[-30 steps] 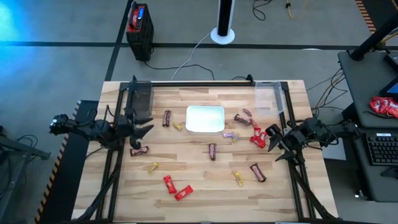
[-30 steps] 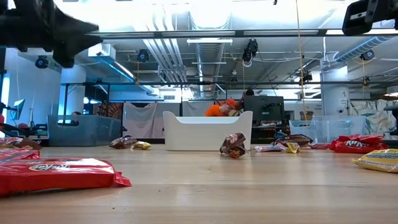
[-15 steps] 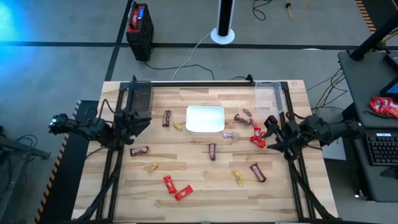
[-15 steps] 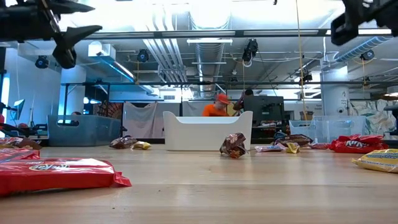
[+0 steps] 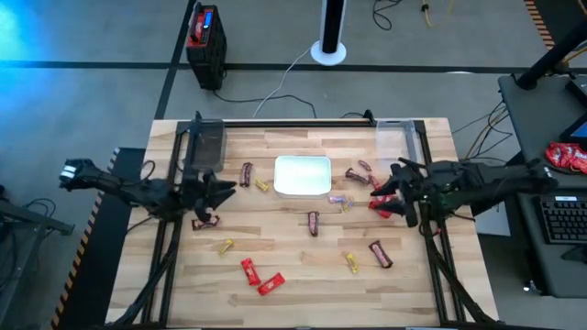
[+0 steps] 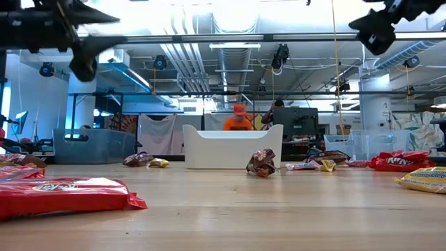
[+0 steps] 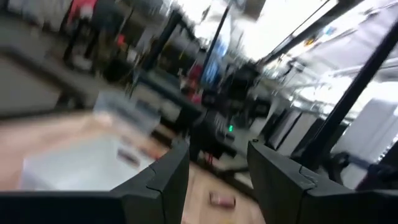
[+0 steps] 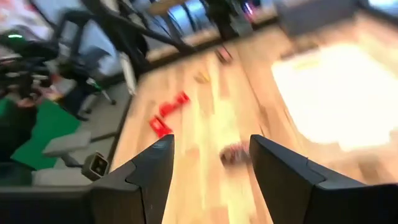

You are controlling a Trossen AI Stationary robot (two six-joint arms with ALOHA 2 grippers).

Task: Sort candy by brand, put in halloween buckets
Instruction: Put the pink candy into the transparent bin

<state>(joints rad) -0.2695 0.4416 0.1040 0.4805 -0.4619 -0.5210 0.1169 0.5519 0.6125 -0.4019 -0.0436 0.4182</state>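
A wooden table (image 5: 293, 275) stands on a grey floor, a workshop behind it. The left gripper (image 5: 223, 191) hovers empty, fingers apart, above a brown bar (image 5: 204, 222) near the left clear tub (image 5: 207, 142). The right gripper (image 5: 390, 192) hangs spread and empty over red candies (image 5: 379, 205) below the right clear tub (image 5: 394, 139). The white tray (image 5: 303, 176) sits centre; other sweets, such as red wrappers (image 5: 260, 278), lie scattered.
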